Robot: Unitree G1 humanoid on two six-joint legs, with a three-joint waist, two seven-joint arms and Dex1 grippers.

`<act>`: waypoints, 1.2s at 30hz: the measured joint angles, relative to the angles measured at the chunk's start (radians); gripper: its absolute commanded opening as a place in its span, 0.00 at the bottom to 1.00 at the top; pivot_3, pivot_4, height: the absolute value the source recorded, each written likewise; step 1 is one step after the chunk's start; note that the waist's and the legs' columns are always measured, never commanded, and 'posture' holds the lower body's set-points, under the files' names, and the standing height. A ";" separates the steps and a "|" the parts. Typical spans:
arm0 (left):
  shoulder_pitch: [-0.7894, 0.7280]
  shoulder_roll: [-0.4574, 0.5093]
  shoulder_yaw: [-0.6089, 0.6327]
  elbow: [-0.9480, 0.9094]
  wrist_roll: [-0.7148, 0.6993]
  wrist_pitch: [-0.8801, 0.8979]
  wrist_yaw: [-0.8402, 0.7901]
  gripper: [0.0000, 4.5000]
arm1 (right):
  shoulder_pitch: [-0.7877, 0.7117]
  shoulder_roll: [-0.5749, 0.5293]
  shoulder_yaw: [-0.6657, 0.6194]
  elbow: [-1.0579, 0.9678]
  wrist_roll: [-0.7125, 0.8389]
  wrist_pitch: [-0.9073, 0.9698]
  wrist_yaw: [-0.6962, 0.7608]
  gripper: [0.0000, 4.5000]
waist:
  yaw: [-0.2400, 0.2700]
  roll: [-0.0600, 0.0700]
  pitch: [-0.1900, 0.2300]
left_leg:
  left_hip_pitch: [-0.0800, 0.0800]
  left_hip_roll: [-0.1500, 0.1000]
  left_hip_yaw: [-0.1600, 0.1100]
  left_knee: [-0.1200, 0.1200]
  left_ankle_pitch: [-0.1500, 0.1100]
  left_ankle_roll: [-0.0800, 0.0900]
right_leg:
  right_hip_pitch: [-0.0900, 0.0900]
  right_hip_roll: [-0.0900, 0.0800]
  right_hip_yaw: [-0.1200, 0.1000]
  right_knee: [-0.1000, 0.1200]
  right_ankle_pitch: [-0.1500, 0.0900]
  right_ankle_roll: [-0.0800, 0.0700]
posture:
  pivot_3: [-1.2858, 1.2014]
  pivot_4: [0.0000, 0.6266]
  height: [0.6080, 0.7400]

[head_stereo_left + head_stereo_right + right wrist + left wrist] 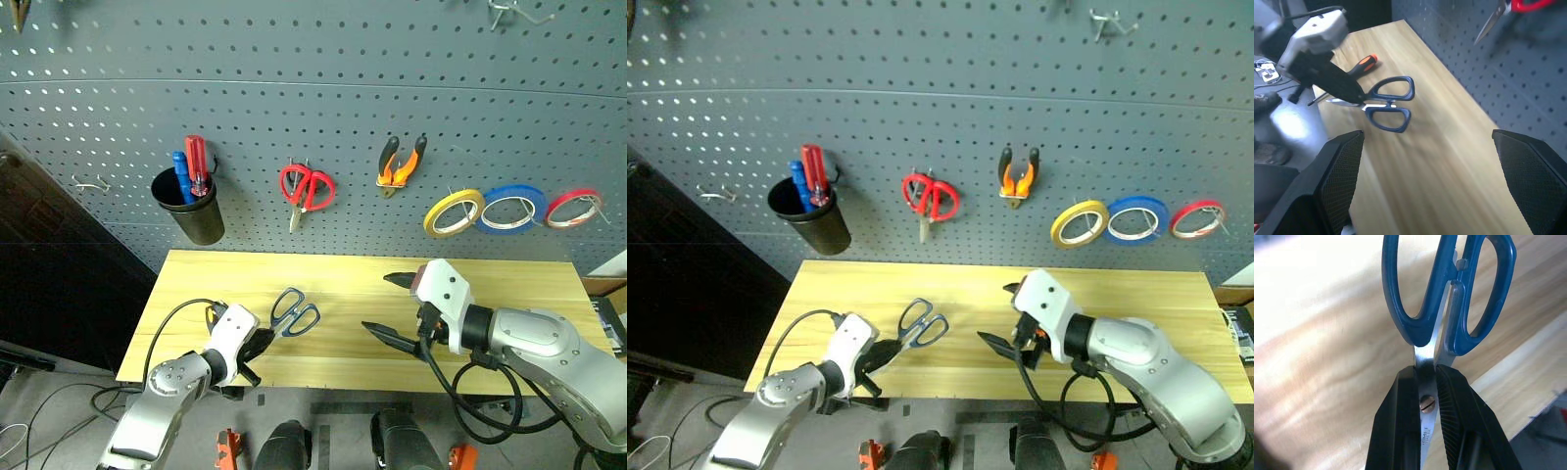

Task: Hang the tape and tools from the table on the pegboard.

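scissors (1449, 298) with dark blue handles sit in my left gripper (1426, 401), its fingers clamped tight on the steel just by the pivot screw, handles pointing away over the near left part of the table (392, 284). they look stiff, fairly light and slick on the metal, so i judge a grip this close to the pivot keeps the blades from swinging, though the flat steel could twist between my pads. my right gripper (390, 307) hangs spread wide and empty above the table. on the pegboard (313, 88) the handle loops should slip over a hook.
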 measured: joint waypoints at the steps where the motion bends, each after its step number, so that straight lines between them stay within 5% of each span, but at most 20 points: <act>1: 0.008 -0.001 0.014 -0.003 0.000 -0.046 -0.007 0.05 | 0.006 -0.005 -0.003 0.005 -0.003 -0.015 0.008 1.00 | 0.000 0.000 0.000 | 0.000 0.000 0.000 0.000 0.000 0.000 | 0.000 0.000 0.000 0.000 0.000 0.000 | 0.50 0.27 1.00; 8: 0.002 0.000 0.087 -0.064 0.002 -0.352 -0.038 0.05 | 0.031 -0.032 -0.069 0.023 -0.008 -0.082 0.053 1.00 | 0.000 -0.001 -0.001 | 0.000 0.000 0.001 0.000 0.000 0.000 | 0.000 0.000 -0.001 0.000 0.000 0.000 | 0.51 0.26 1.00; 14: -0.081 -0.003 0.109 -0.071 0.007 -0.398 -0.013 0.05 | 0.044 -0.076 -0.101 0.030 0.002 -0.098 0.113 1.00 | 0.001 -0.003 -0.003 | 0.000 0.000 0.002 0.000 0.000 0.000 | 0.000 0.001 -0.002 0.001 0.000 0.000 | 0.51 0.25 1.00; 36: -0.417 -0.203 0.063 0.101 -0.009 -0.180 0.102 0.05 | -0.155 0.017 -0.128 0.102 0.036 -0.105 0.085 1.00 | -0.001 -0.010 -0.014 | 0.000 -0.001 0.002 0.002 0.000 0.000 | -0.001 0.002 -0.002 0.003 0.000 0.000 | 0.50 0.25 1.00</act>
